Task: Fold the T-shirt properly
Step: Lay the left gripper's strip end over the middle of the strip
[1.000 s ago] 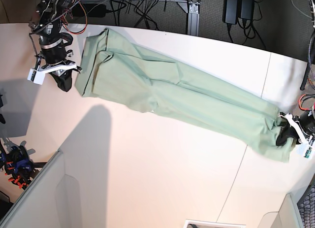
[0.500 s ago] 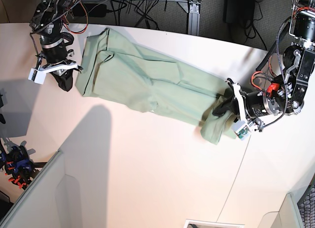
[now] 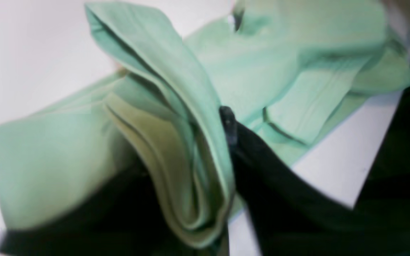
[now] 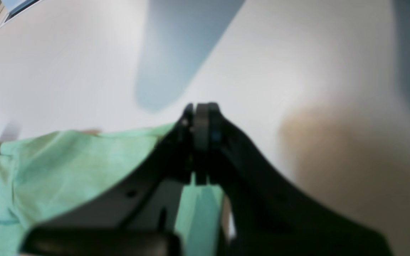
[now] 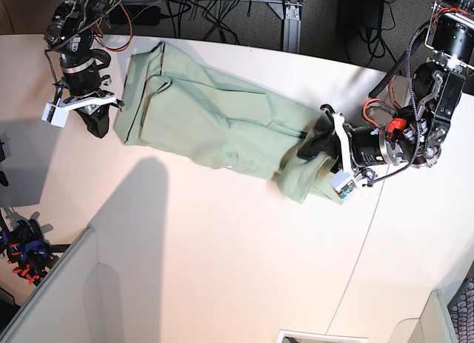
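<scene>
One end of the shirt (image 5: 255, 139) is being turned back over the rest, which I judge to be the first crosswise fold of an already narrow strip. The shirt lies on the table (image 5: 244, 269), stretched from beside the right end effector (image 5: 98, 121) to beneath the left end effector (image 5: 315, 147).

In the left wrist view, the layered cloth rises between the left end effector's fingers, which stand apart with fabric filling the space. Whether they grip it firmly or are starting to let go, I cannot tell. The right end effector has its tips pressed together with nothing between them, just beside the shirt's far end.

Next, the left end effector should lay the turned-back flap flat, spread fully to free it, and back away without dragging the layers. The flap looks bunched and slightly skewed, so its edges will probably need squaring before the opposite end, with its creased, uneven sleeve area, is brought over.
</scene>
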`<state>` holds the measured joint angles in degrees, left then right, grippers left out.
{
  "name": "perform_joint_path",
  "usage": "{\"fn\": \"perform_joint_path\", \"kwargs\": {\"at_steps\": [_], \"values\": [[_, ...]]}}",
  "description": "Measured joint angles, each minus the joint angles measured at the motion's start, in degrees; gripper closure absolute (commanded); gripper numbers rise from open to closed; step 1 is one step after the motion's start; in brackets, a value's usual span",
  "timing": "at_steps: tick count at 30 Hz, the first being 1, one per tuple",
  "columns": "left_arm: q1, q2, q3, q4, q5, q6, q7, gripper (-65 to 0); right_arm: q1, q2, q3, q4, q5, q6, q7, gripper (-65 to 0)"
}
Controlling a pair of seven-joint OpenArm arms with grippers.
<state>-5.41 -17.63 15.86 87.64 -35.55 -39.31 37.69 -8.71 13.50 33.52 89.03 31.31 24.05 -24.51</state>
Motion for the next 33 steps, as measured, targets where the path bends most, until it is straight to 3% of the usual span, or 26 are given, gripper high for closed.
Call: {"fn": "perform_joint_path", "kwargs": {"at_steps": [2,14,22,28,30,33], "values": [[0.02,0.15,0.07,0.02,-1.57,0.0,0.0,-31.5,0.0,0.0,0.0,0.0,0.02,0.0,0.0,0.0],[2.03,5.6,0.17,0.0,-7.54,0.02,-0.02,-31.5,0.0,0.0,0.0,0.0,0.0,0.0,0.0,0.0],[2.03,9.2,0.15,0.0,-7.58,0.02,0.0,-31.5,0.0,0.0,0.0,0.0,0.0,0.0,0.0,0.0],[2.03,9.2,-2.4,0.04,-8.0,0.02,0.04,-31.5,0.0,0.0,0.5,0.0,0.63,0.0,-0.02,-36.3],[2.05,9.07,-4.04,0.87,-9.86,0.02,1.49,-31.5,0.0,0.13,1.51,0.0,1.77,0.0,-0.85,-41.2],[2.05,9.07,-5.03,3.19,-13.03,0.04,3.45,-31.5,0.0,1.51,3.06,0.0,3.02,0.0,-3.56,-41.4]]}}
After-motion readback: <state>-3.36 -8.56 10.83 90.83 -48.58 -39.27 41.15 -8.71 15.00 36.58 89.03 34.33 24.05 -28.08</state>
